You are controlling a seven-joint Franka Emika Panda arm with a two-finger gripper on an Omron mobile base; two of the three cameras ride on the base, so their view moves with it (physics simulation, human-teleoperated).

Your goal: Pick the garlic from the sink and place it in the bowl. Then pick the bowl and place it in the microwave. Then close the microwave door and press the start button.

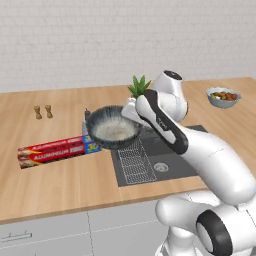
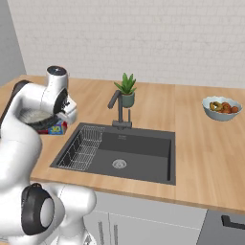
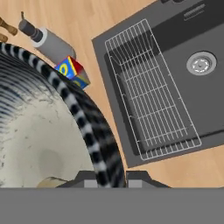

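Observation:
My gripper (image 3: 109, 179) is shut on the rim of the bowl (image 3: 39, 140), one finger on each side of the ribbed dark wall. The bowl (image 1: 114, 127) hangs tilted above the counter, just left of the sink (image 1: 165, 155), with my gripper (image 1: 135, 122) at its right rim. A small pale lump (image 3: 50, 181) lies at the low edge of its speckled inside; I cannot tell whether it is the garlic. My arm hides most of the bowl (image 2: 36, 117) in the right base view. The sink (image 2: 139, 153) holds its wire rack (image 3: 148, 92) and drain. The microwave is out of view.
An aluminium foil box (image 1: 57, 150) lies on the counter under and left of the bowl. Behind the sink stand a dark faucet (image 2: 119, 107) and a potted plant (image 2: 127, 91). A small pale bowl of food (image 1: 223, 96) sits far right. Two small shakers (image 1: 43, 111) stand at the back left.

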